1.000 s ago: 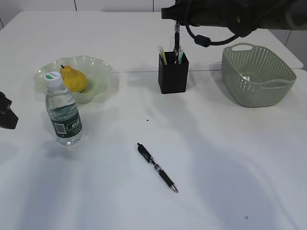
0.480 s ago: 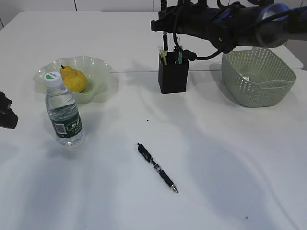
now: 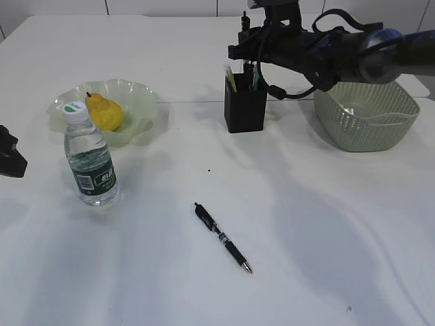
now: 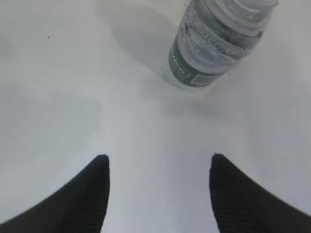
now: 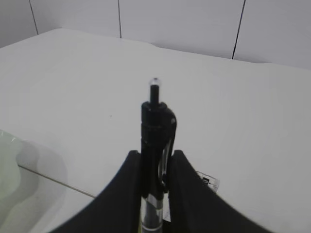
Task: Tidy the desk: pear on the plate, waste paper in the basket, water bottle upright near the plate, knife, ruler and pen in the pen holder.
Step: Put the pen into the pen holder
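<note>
Above the pen holder [image 3: 245, 103], right pincer [image 5: 155, 160] clamps 1 pen [image 5: 156, 145]; left pincer [image 4: 158, 167] gapes near 1 water bottle [image 4: 218, 43]; 1 more pen [image 3: 223, 238] lies on the white counter [image 3: 306, 224].

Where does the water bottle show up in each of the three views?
Exterior view: water bottle stands upright at left, in front of the plate.
Left wrist view: top right, cap cut off, beyond the open left gripper.
Right wrist view: not in it.
Shared landmark: its dark green label.
</note>
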Controlling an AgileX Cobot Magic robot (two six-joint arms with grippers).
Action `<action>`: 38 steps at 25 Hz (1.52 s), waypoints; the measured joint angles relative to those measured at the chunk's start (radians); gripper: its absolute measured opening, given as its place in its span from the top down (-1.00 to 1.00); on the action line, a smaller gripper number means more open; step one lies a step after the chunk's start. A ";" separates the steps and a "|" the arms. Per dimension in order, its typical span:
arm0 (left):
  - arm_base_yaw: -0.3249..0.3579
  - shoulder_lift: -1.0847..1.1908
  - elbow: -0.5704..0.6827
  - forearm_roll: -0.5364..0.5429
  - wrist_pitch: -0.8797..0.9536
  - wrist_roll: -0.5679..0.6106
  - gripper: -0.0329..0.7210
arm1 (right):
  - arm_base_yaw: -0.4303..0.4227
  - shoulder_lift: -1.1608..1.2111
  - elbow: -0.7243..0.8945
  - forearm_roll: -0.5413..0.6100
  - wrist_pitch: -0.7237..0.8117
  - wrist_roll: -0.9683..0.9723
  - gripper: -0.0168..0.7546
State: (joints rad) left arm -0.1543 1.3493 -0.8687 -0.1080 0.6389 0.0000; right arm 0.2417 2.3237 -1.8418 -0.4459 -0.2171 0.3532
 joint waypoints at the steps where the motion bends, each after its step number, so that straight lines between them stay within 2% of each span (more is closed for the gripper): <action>1: 0.000 0.000 0.000 0.000 -0.001 0.000 -0.30 | 0.000 0.011 0.000 0.000 -0.012 0.000 0.69; 9: 0.000 0.000 0.000 0.000 -0.010 0.000 -0.30 | -0.002 0.069 0.000 0.004 -0.049 -0.001 0.66; 11: 0.000 0.000 0.000 0.000 -0.012 0.000 -0.30 | -0.004 0.069 0.000 0.014 -0.049 -0.001 0.58; 17: 0.000 0.000 0.000 0.000 -0.014 0.000 -0.30 | -0.004 0.069 0.000 0.074 -0.051 -0.002 0.10; 22: 0.000 0.000 0.000 0.000 -0.014 0.000 -0.30 | -0.004 0.069 0.000 0.091 -0.037 0.005 0.03; 28: 0.000 0.000 0.000 0.000 -0.014 0.000 -0.30 | -0.004 0.006 0.000 0.097 0.165 0.033 0.02; 35: 0.000 0.000 0.000 0.000 -0.014 0.000 -0.30 | -0.006 -0.122 0.000 0.109 0.469 0.047 0.02; 38: 0.000 0.000 0.000 0.000 -0.014 0.000 -0.30 | -0.006 -0.169 0.000 0.153 0.605 0.012 0.02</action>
State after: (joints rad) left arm -0.1543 1.3493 -0.8687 -0.1080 0.6246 0.0000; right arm 0.2354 2.1545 -1.8418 -0.2933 0.3879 0.3657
